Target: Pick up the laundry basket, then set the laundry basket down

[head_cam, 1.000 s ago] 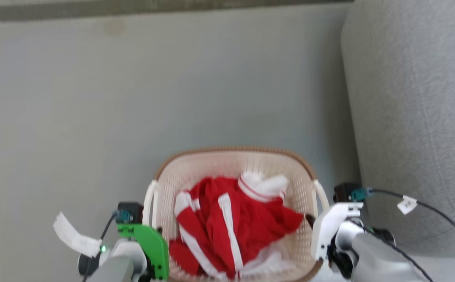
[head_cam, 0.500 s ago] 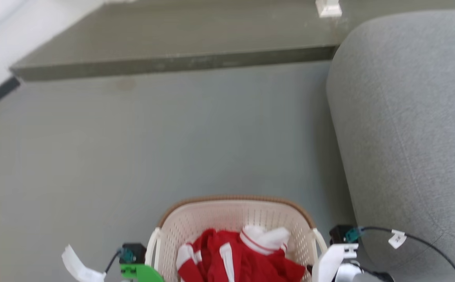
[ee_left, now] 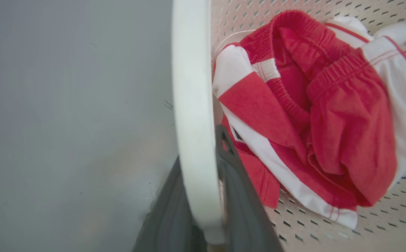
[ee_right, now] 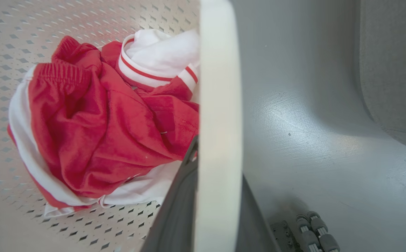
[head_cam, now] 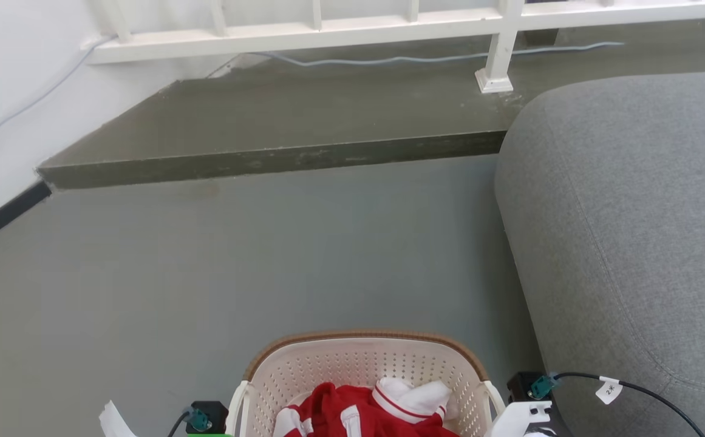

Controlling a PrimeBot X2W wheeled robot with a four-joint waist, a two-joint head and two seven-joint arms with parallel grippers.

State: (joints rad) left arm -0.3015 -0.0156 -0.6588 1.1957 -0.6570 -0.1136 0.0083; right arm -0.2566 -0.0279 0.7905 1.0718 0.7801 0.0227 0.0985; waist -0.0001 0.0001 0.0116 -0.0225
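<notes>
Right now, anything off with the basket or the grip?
Nothing stands out. The basket looks level, left gripper and right gripper each clamp a white handle, and the red-and-white clothes lie inside it.

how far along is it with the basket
Done: left gripper and right gripper each clamp a white handle of the laundry basket, which holds red-and-white clothes. In hand: the lift; whether it has left the floor isn't clear. Left: setting it down.
</notes>
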